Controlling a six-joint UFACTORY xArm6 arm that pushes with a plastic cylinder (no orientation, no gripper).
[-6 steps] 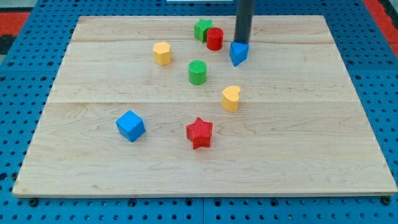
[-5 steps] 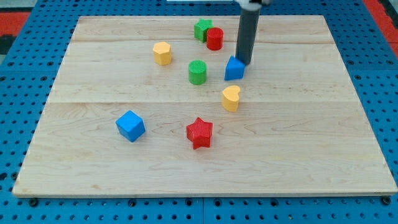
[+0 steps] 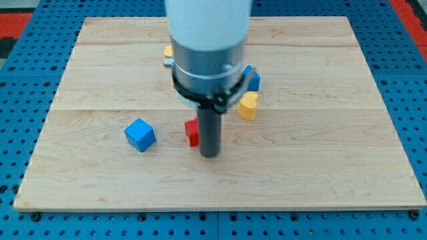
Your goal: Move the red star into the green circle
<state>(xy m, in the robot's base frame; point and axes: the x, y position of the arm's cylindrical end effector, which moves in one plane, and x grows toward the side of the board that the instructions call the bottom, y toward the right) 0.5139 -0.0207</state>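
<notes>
The red star (image 3: 192, 132) lies near the middle of the board, mostly hidden behind my rod; only its left part shows. My tip (image 3: 210, 155) rests on the board just right of and below the star, touching or nearly touching it. The green circle is hidden behind the arm's wide white and grey body (image 3: 207, 40).
A blue cube (image 3: 139, 135) lies left of the star. A yellow heart (image 3: 248, 105) and a blue block (image 3: 253, 78) peek out at the arm's right. A sliver of a yellow block (image 3: 168, 51) shows at the arm's left. The wooden board (image 3: 333, 153) sits on blue pegboard.
The arm swung from the view's top down to the board's middle, now covering the green and red blocks. The red star has shifted left. The blue block stays where it was pushed.
</notes>
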